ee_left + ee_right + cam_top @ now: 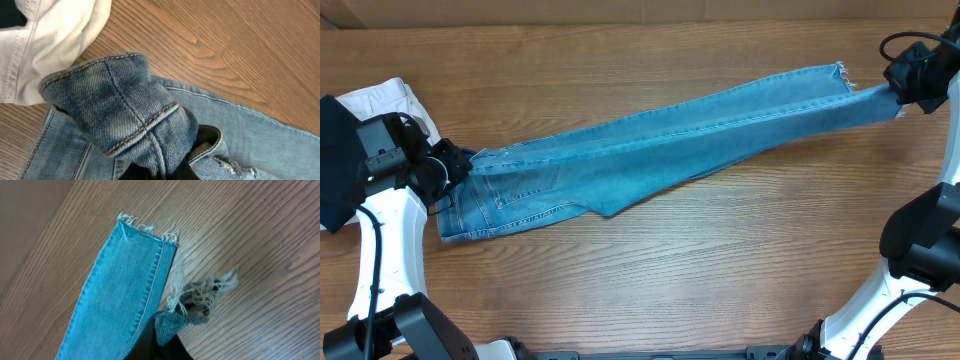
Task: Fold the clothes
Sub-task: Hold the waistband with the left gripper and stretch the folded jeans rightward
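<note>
The light blue jeans (670,135) lie stretched across the wooden table, waist at the left and legs running up to the right. My left gripper (455,165) is shut on the bunched waistband (115,110), and the denim is pinched between its black fingers (137,172). At the far right my right gripper (900,95) is shut on one frayed ankle hem (195,300), lifted well off the wood. The other leg's frayed hem (145,230) lies flat beside it. A stitched back pocket (525,185) faces up near the waist.
A white folded garment (380,100) lies at the left edge, close behind the waistband (55,40). A black garment (335,160) sits at the far left. A cardboard wall (620,10) runs along the table's back edge.
</note>
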